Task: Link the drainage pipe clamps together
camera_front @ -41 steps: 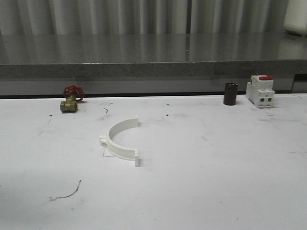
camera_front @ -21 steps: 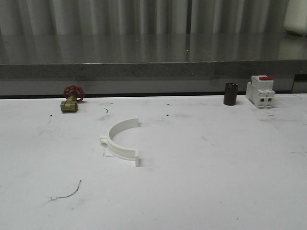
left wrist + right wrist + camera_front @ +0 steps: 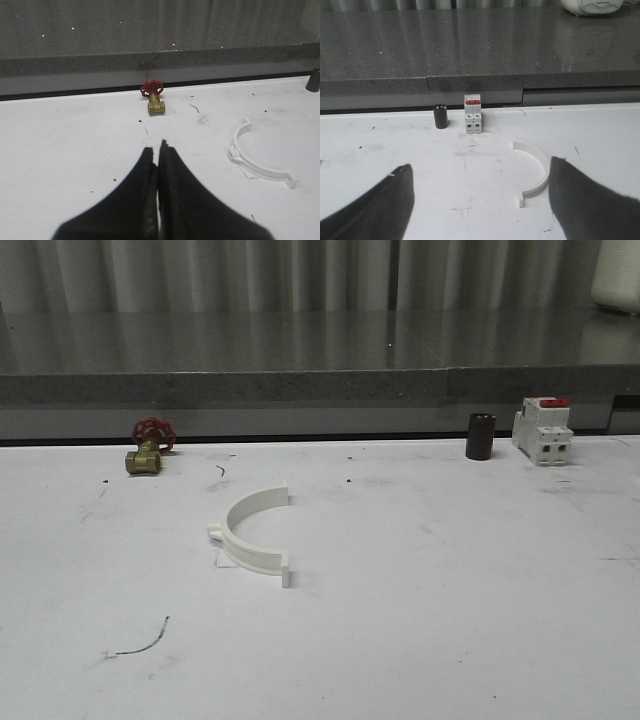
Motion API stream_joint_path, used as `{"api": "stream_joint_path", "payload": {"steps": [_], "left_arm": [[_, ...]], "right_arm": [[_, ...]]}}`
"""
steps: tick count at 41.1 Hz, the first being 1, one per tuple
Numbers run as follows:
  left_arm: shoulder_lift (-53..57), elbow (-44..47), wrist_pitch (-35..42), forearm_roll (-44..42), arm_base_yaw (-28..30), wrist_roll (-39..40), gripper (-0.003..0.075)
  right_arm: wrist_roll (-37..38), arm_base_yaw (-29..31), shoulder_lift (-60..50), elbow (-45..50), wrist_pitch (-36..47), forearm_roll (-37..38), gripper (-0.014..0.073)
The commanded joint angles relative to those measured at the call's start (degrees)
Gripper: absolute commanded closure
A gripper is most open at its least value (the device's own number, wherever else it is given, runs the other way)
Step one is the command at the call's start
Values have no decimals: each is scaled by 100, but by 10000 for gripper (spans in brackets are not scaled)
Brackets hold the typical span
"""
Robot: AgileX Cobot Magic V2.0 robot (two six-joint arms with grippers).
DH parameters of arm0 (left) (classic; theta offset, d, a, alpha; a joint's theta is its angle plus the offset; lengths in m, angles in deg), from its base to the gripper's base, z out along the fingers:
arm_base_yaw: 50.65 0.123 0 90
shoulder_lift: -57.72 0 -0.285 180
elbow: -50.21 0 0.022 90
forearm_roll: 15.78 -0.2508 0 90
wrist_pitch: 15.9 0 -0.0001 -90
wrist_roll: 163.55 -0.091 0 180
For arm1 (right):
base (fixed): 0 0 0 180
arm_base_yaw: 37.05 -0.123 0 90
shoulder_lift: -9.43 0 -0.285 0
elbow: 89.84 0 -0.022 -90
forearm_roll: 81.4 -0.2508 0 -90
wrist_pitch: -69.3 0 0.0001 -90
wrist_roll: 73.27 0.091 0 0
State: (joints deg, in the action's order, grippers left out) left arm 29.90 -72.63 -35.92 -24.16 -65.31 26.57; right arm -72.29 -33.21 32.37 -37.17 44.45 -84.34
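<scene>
My left gripper (image 3: 158, 150) is clenched on nothing, and my right gripper (image 3: 480, 195) is spread wide. One clamp half (image 3: 252, 537) lies on the table (image 3: 450, 620); another half (image 3: 536, 172) lies before the right gripper.

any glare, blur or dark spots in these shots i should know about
Front view: soft, even light, the clamp half casts only a faint shadow, and streaky reflections run along the grey counter. Left wrist view: the shut left gripper is a black, blurred shape up close. Right wrist view: the right gripper's fingers are dark and out of focus, the breaker sharp.
</scene>
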Motion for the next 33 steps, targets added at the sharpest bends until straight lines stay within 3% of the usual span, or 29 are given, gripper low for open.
{"api": "stream_joint_path", "payload": {"steps": [1,28,33], "left_arm": [[-28,-162,495,-30,11,6,741],[-28,-162,495,-30,11,6,741],[-28,-162,495,-30,11,6,741]], "right_arm": [[-7,34,97,-199,477,6,14],[-7,34,114,-210,412,-138,14],[-7,34,548,-404,391,-143,14]]}}
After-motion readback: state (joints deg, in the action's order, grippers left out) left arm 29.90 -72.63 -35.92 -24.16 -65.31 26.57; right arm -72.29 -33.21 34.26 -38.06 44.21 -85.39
